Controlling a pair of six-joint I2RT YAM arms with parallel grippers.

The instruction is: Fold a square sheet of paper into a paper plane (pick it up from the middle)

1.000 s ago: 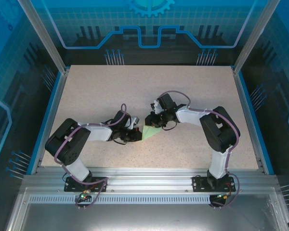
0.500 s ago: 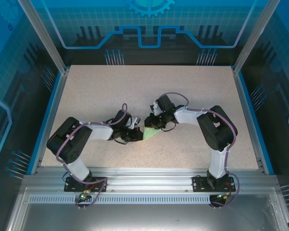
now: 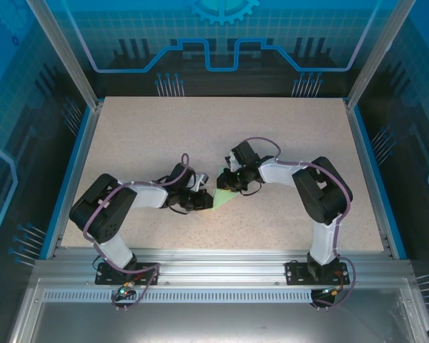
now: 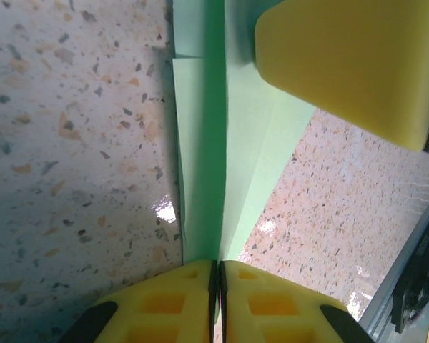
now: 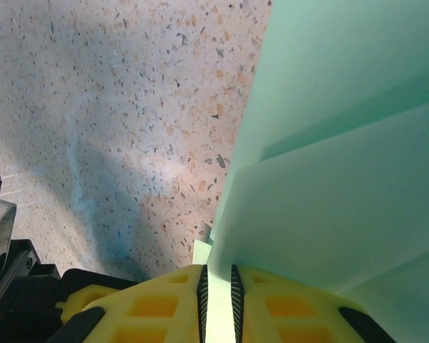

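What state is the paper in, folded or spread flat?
Folded: the paper shows overlapping layers along a long crease, and from above it tapers to a wedge.

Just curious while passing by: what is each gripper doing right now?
Left gripper: closed, pinching the folded paper.
Right gripper: part open around the same folded paper.

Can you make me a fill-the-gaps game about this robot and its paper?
The paper is pale ___.
The left tool pinches it with fingers coloured ___.
The right tool is part open and doesn't pinch it, so the number of tools holding it is ___.
Missing words: green, yellow, one.
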